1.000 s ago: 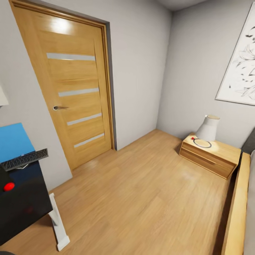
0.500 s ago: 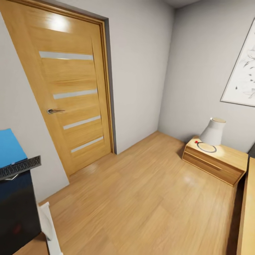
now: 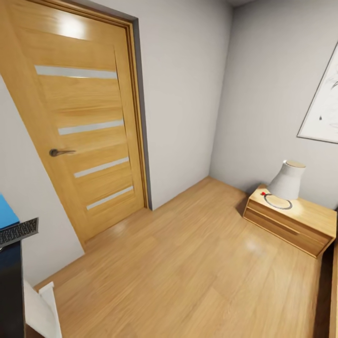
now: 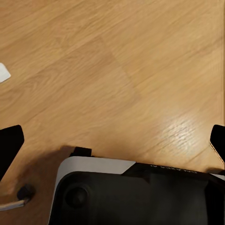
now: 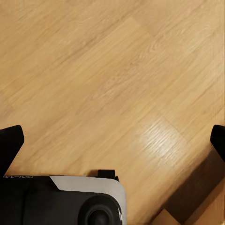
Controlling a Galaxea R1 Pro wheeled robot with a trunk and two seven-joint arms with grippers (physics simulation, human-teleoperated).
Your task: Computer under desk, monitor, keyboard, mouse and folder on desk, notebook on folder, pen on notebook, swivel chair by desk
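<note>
**Bedroom corner by oak door, desk edge barely in frame**

Head view: oak door (image 3: 80, 122) with four pale horizontal strips and dark lever handle (image 3: 60, 152), shut in pale grey wall (image 3: 183, 94). Light wood floor (image 3: 188, 272) spreading from door to far corner. Right of door, across floor: low light-wood bedside cabinet (image 3: 293, 220) against far wall, carrying white cone-shaped lamp (image 3: 287, 180) and thin ring-shaped item (image 3: 278, 202) with small red dot beside it. Framed picture (image 3: 325, 112) on wall above cabinet, cut by frame edge.

Left of door, low at frame edge: sliver of desk (image 3: 10, 286) with dark side and white leg (image 3: 44, 310). End of keyboard (image 3: 18, 231) lying on desk top, grey frame, black keys, rest cut off. Small bright blue patch (image 3: 5, 213) just behind keyboard; cannot tell whether folder or something else.

Left wrist view: left gripper (image 4: 112, 140) pointing down at bare wood floor, black fingers (image 4: 10, 145) spread wide at opposite edges, holding nothing. Small white shape (image 4: 3, 72) on floor near edge, cut off. Robot base below, black with white trim; castor-like wheel (image 4: 24, 193) just beside it.

Right wrist view: right gripper (image 5: 112, 140) likewise over bare floor, fingers (image 5: 10, 143) spread wide, nothing between. Black and white robot base (image 5: 70, 201) nearby.
</note>
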